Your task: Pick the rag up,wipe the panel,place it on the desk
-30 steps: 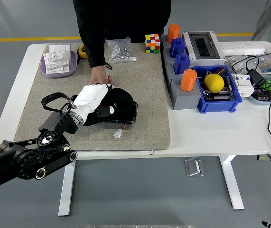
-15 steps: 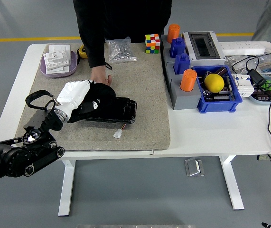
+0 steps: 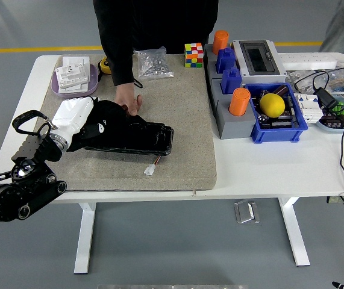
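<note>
**Left hand wiping the black panel with a dark rag**

The robot's left hand (image 3: pixel 75 117) is pressing a black rag (image 3: pixel 108 117) onto the left end of a long black panel (image 3: pixel 141 139) lying on the grey felt mat (image 3: pixel 184 114). The white-shelled hand is lying on top of the cloth, fingers bent down over it and holding it against the panel. A person's hand (image 3: pixel 126 96) is reaching from the far side of the table, its fingers touching the panel's far edge just beside the rag, apparently steadying it. The right arm is not showing anywhere.

The step in hand looks like the wipe itself. To do it well, the palm should be staying flat so the cloth is keeping contact along the whole surface, and the pressure should be light enough that the panel is not sliding out from under the person's fingers. The rag is bunching at the left end, so most of the panel toward the right is lying uncovered; a stroke along its length would be covering that. A small white connector (image 3: pixel 150 170) is trailing from the panel's near edge and could be snagging the cloth.

No brand or writing is readable: the white cards in the purple tray (image 3: pixel 74 81) carry print too small to make out, and the grey electrical box (image 3: pixel 257 57) shows no legible label.
</note>
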